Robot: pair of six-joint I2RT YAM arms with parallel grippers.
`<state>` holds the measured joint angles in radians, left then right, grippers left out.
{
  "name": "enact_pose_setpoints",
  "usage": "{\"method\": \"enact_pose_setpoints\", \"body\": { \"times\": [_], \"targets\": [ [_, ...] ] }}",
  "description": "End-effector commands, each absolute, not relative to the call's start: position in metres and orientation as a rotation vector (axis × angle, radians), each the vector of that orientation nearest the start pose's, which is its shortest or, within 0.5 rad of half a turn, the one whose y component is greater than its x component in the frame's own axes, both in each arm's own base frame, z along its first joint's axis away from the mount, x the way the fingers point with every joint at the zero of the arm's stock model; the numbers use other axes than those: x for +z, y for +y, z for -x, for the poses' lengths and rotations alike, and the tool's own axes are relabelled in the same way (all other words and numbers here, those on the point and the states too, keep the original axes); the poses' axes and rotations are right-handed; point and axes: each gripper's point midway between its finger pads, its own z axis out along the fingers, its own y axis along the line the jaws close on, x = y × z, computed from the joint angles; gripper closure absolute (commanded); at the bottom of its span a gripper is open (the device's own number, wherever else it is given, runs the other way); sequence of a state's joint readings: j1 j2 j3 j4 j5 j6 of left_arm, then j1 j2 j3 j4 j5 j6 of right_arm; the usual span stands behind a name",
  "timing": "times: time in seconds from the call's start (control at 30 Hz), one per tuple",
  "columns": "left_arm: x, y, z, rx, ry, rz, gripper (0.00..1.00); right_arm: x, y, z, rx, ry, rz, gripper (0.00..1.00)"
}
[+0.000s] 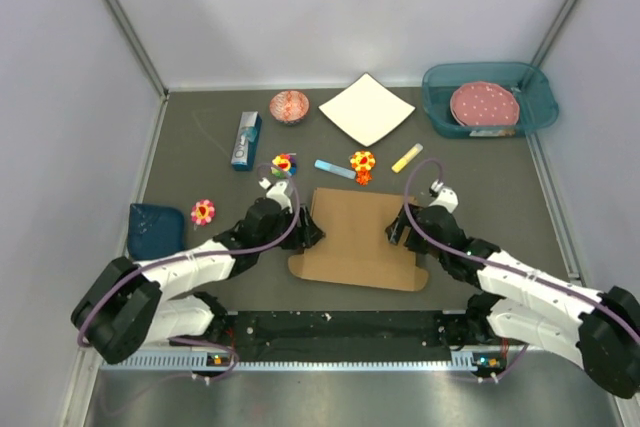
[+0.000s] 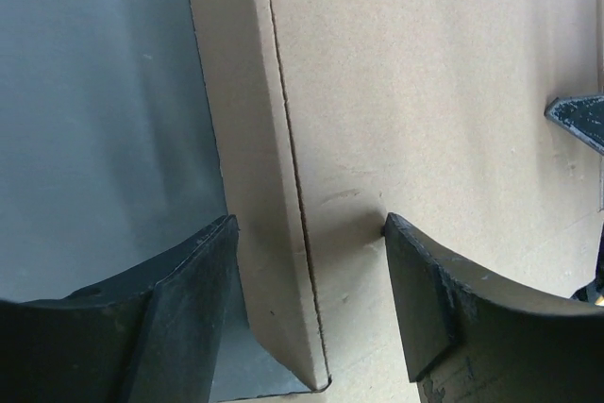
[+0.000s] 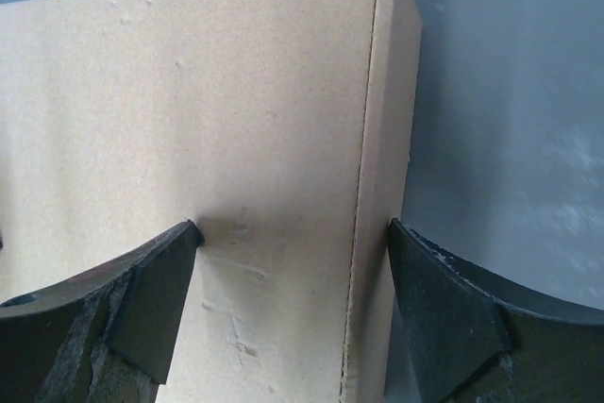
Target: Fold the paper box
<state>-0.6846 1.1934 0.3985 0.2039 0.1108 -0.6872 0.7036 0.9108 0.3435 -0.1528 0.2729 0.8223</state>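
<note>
The paper box (image 1: 360, 237) is a brown cardboard box with its lid down on the grey mat in front of both arms. My left gripper (image 1: 305, 230) is at its left edge, jaws open. In the left wrist view this gripper (image 2: 310, 224) straddles the top edge of the narrow left side wall (image 2: 255, 186), which stands up from the mat. One finger rests on the main panel and the other is on the mat side. My right gripper (image 1: 398, 232) is at the right edge, also open. In its wrist view it (image 3: 293, 226) straddles the right side wall (image 3: 385, 139) the same way.
Behind the box lie a white paper square (image 1: 366, 109), a teal tray (image 1: 436, 97) with a pink plate (image 1: 484, 104), a red bowl (image 1: 290, 107), a blue carton (image 1: 246, 140), small flower toys (image 1: 362, 162), a yellow stick (image 1: 407, 157) and a dark blue pad (image 1: 155, 229) at the left.
</note>
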Motion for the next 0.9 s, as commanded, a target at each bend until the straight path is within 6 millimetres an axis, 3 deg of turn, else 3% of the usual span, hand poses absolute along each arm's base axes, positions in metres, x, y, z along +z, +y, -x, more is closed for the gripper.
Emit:
{"method": "enact_pose_setpoints", "body": {
  "times": [0.0,0.07,0.1,0.2,0.37,0.53,0.63,0.87],
  "targets": [
    [0.045,-0.205,-0.231,-0.779,2.325,0.053,0.32,0.052,0.195,-0.227,0.613,2.304,-0.142,0.21],
    [0.048,-0.196,-0.238,-0.791,2.302,0.097,0.33,0.061,0.207,-0.237,0.652,2.274,-0.124,0.22],
    [0.048,-0.186,-0.245,-0.778,2.293,0.138,0.34,0.052,0.208,-0.239,0.636,2.297,-0.115,0.22],
    [0.054,-0.175,-0.257,-0.769,2.272,0.184,0.34,0.054,0.215,-0.250,0.648,2.302,-0.109,0.23],
    [0.065,-0.178,-0.265,-0.804,2.254,0.196,0.36,0.059,0.212,-0.253,0.650,2.289,-0.116,0.21],
    [0.065,-0.190,-0.255,-0.903,2.261,0.153,0.54,0.053,0.202,-0.252,0.629,2.305,-0.111,0.27],
    [0.061,-0.194,-0.244,-0.957,2.268,0.148,0.60,0.048,0.193,-0.254,0.616,2.316,-0.129,0.27],
    [0.059,-0.192,-0.230,-0.979,2.265,0.131,0.66,0.053,0.183,-0.266,0.587,2.310,-0.139,0.25]
  ]
}}
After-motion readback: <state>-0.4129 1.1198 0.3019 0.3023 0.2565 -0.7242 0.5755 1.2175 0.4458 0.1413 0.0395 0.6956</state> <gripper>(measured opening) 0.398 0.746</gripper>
